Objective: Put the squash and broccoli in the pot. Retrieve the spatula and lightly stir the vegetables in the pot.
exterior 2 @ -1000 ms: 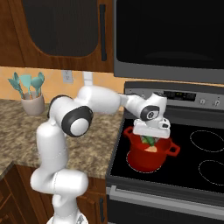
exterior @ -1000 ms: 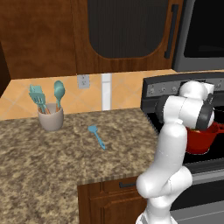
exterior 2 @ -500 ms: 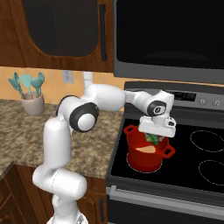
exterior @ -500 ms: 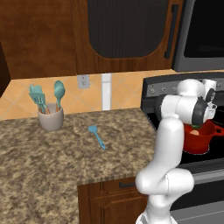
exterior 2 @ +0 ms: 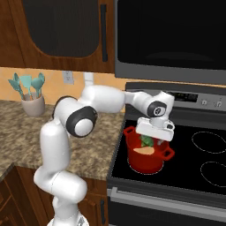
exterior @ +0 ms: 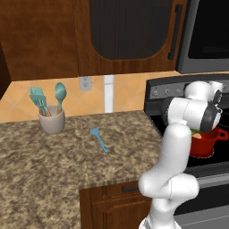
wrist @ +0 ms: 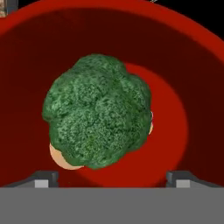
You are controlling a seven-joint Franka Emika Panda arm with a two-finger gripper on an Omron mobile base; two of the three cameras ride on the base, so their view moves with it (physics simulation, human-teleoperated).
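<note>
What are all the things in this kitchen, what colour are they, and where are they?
pot: one, red, on the stove's front left burner.
broccoli: one, dark green, in the pot, over the squash.
squash: one, pale orange, in the pot.
spatula: one, light blue, lying on the counter.
utensil cup: one, beige, on the counter by the wall, holding teal utensils.
counter: one, speckled brown, left of the stove.
stove: one, black.
gripper: one, white, above the pot, jaws open.

light: even, soft | shadows: faint | glare: none | focus: sharp | texture: coarse, rendered
</note>
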